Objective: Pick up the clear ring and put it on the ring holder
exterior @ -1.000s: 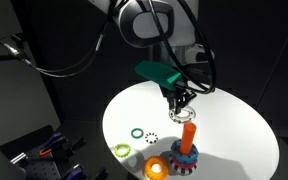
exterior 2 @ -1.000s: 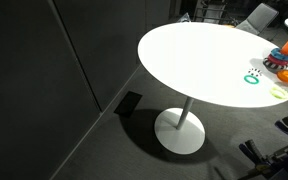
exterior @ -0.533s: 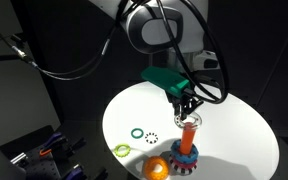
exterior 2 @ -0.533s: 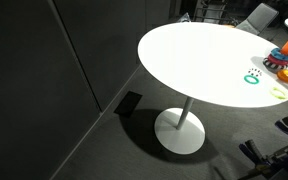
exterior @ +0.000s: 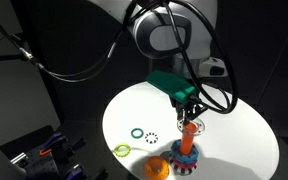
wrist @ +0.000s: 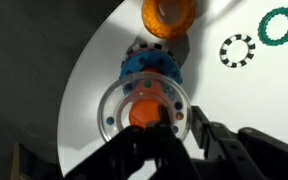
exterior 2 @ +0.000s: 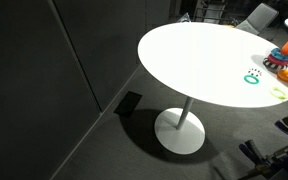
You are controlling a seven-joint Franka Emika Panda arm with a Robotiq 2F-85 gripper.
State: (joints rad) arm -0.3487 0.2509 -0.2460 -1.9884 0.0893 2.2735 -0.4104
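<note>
- Since a second ago the jaws have slid across the desk [exterior: 239, 135] and come down; in an exterior view they now hang right over the orange peg of the ring holder [exterior: 187, 150].
- In the wrist view the clear ring [wrist: 106, 112] sits at the tips of the jaws, its near edge hidden between the dark fingers. The jaws look clenched on that edge.
- Through the ring's hole the orange peg top of the ring holder [wrist: 144, 112] shows, nearly centred, with the blue base beyond it.
- How far the ring sits above the peg top cannot be told from any view.
- On the desk lie a thick orange ring [wrist: 169, 12] just beside the holder's base, a black-and-white dotted ring [wrist: 237, 48], and a green ring [wrist: 279, 25] next to the dotted one.
- A yellow-green ring [exterior: 121, 151] lies nearer the desk edge.
</note>
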